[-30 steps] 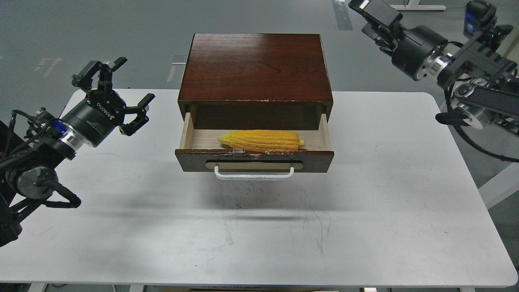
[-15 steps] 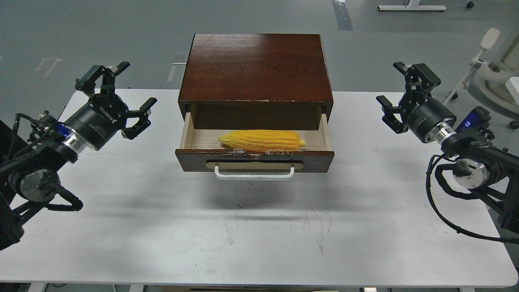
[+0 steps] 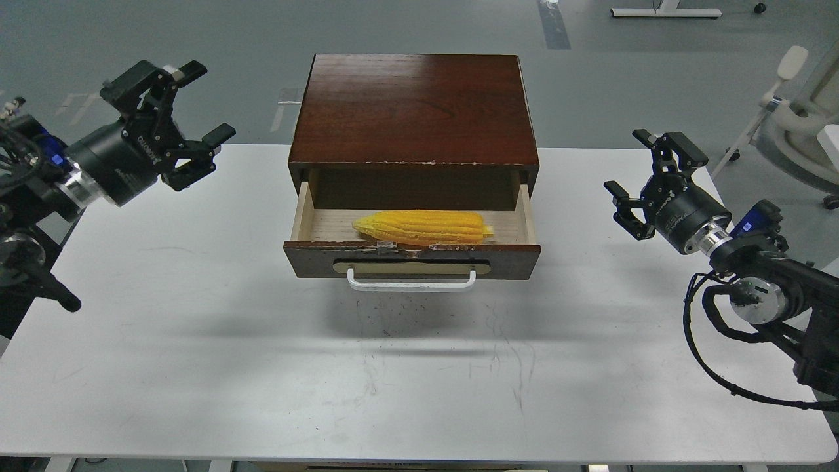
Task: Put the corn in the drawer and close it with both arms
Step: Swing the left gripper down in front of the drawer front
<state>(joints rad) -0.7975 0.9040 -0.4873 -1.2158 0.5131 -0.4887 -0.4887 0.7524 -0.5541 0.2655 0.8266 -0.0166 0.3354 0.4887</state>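
The yellow corn (image 3: 423,227) lies lengthwise inside the open drawer (image 3: 411,259), on its pale wood floor. The drawer is pulled out from the dark brown cabinet (image 3: 414,108) and its white bar handle (image 3: 411,282) faces me. My left gripper (image 3: 178,103) is open and empty, held above the table's back left, well left of the cabinet. My right gripper (image 3: 645,172) is open and empty, above the table to the right of the drawer.
The white table (image 3: 406,380) bears only the cabinet. Grey floor lies beyond the table's far edge. A white chair-like object (image 3: 796,111) stands off the table at the far right.
My left gripper has risen and pulled back to the left. My right arm swung down from the upper right to the drawer's right side, then sank slightly. Corn and drawer have not moved.
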